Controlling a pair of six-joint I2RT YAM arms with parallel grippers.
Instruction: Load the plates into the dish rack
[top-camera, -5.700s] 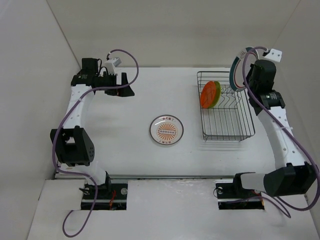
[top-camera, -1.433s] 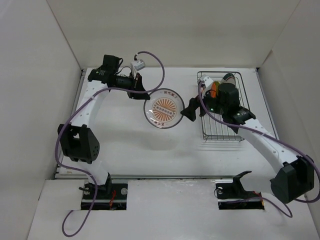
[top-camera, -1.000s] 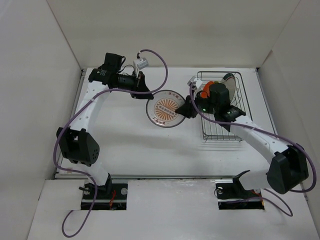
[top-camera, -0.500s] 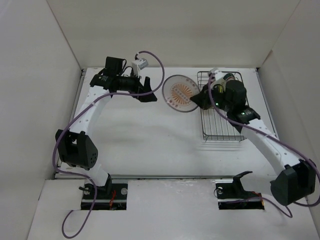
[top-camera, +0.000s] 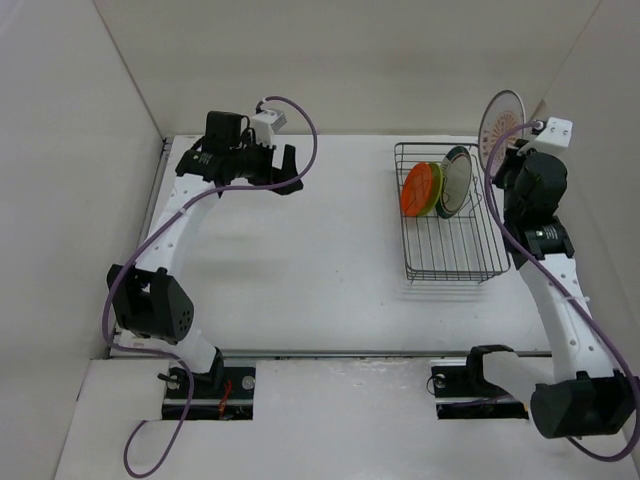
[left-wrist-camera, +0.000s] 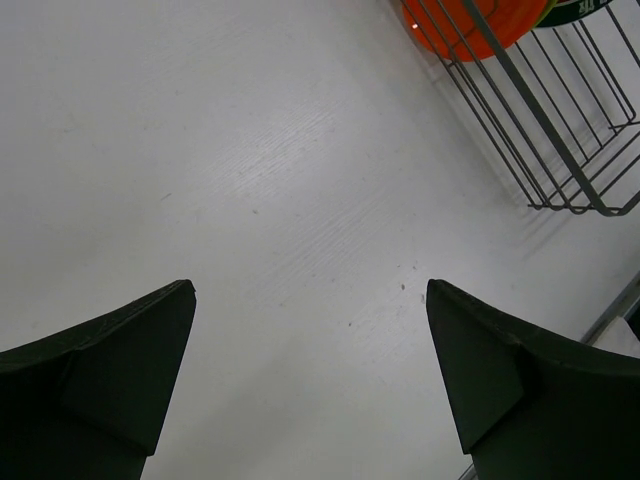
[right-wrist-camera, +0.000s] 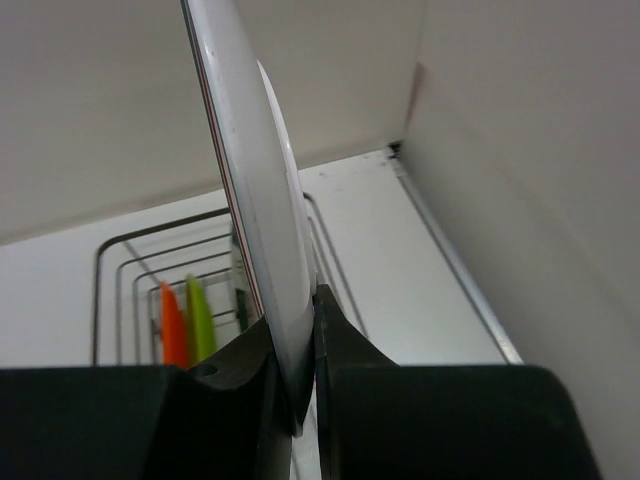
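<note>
My right gripper (top-camera: 513, 147) is shut on the rim of the white plate with the orange sunburst centre (top-camera: 499, 122). It holds this plate upright in the air, beyond the far right corner of the black wire dish rack (top-camera: 455, 268). In the right wrist view the plate (right-wrist-camera: 250, 190) shows edge-on, pinched in the gripper (right-wrist-camera: 296, 322). Three plates stand on edge at the rack's far end: orange (top-camera: 414, 188), lime green (top-camera: 436, 189), and white with a dark green rim (top-camera: 459, 181). My left gripper (top-camera: 287, 170) is open and empty over the far left table (left-wrist-camera: 308, 290).
The rack's near two thirds holds nothing. White walls enclose the table, and the right wall (top-camera: 590, 150) is close to the raised plate. In the left wrist view the rack's corner (left-wrist-camera: 575, 205) and the orange plate (left-wrist-camera: 470, 15) lie ahead to the right.
The sunburst plate passed from my left gripper to my right, which shut on it and swung it right and up past the rack. My left gripper opened and drew back left.
</note>
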